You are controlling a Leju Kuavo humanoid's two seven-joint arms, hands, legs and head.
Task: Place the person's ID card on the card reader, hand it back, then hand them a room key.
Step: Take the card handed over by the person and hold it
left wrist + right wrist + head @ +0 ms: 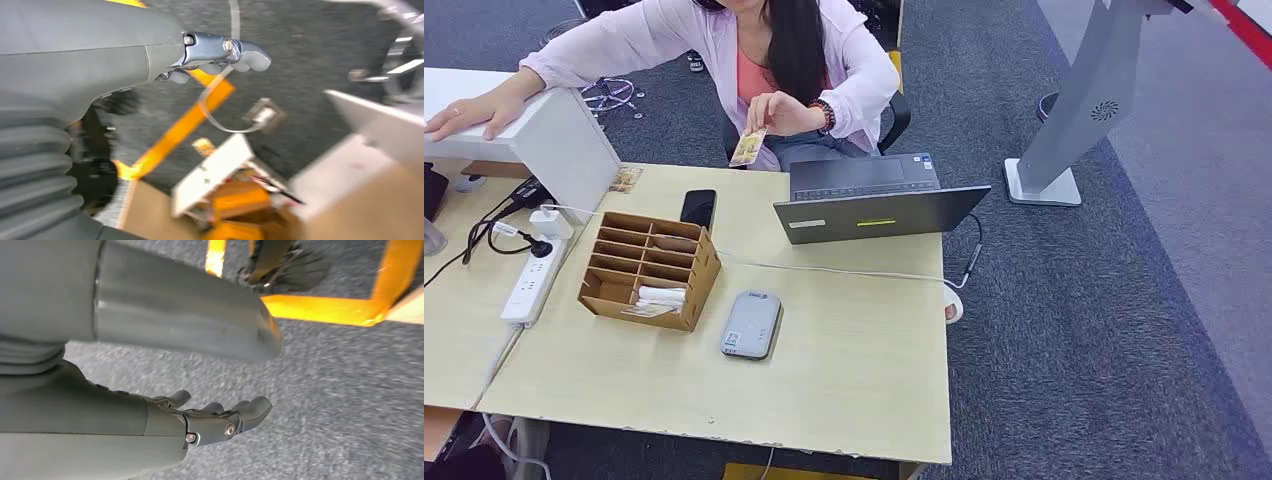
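ID card (748,147) held out by person's hand (776,112), above desk's (854,360) far edge.
Left hand (220,55) and right hand (210,422) hang empty, fingers loosely extended, well apart from card; reader (751,324) beside organiser (650,270).

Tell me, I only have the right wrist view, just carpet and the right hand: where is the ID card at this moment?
Observer: The person is holding the ID card above the far edge of the table.
Operator: And where is the card reader?
Observer: The card reader lies flat on the table, right beside the wooden organizer.
Operator: Is the left hand carrying anything?
Observer: No, the left hand holds nothing.
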